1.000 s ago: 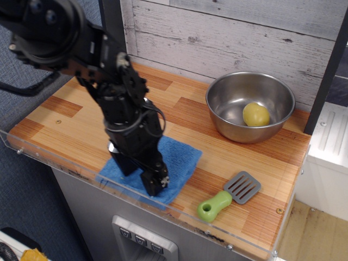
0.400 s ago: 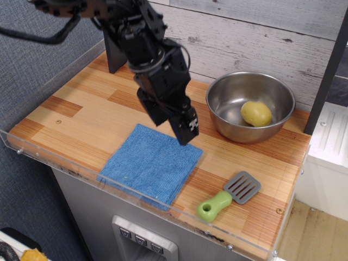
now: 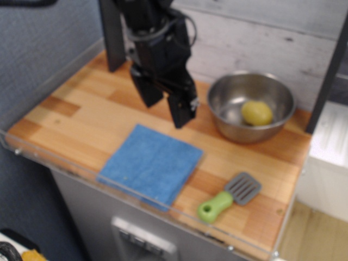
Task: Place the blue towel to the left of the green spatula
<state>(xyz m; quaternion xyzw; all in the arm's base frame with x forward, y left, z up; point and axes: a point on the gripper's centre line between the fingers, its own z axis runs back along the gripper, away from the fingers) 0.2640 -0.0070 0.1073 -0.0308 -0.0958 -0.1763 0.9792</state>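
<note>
The blue towel lies flat near the table's front edge, left of the green spatula. The spatula lies at the front right, its lime handle toward the front and its grey slotted head toward the back right. My gripper is raised above the table behind the towel, clear of it. Its two black fingers are apart and hold nothing. The frame is slightly blurred.
A steel bowl with a yellow round object inside stands at the back right. A clear plastic rim runs along the table's front and right edges. A dark post stands at the back left.
My gripper rose up and back, away from the towel. The towel stays flat where it was.
</note>
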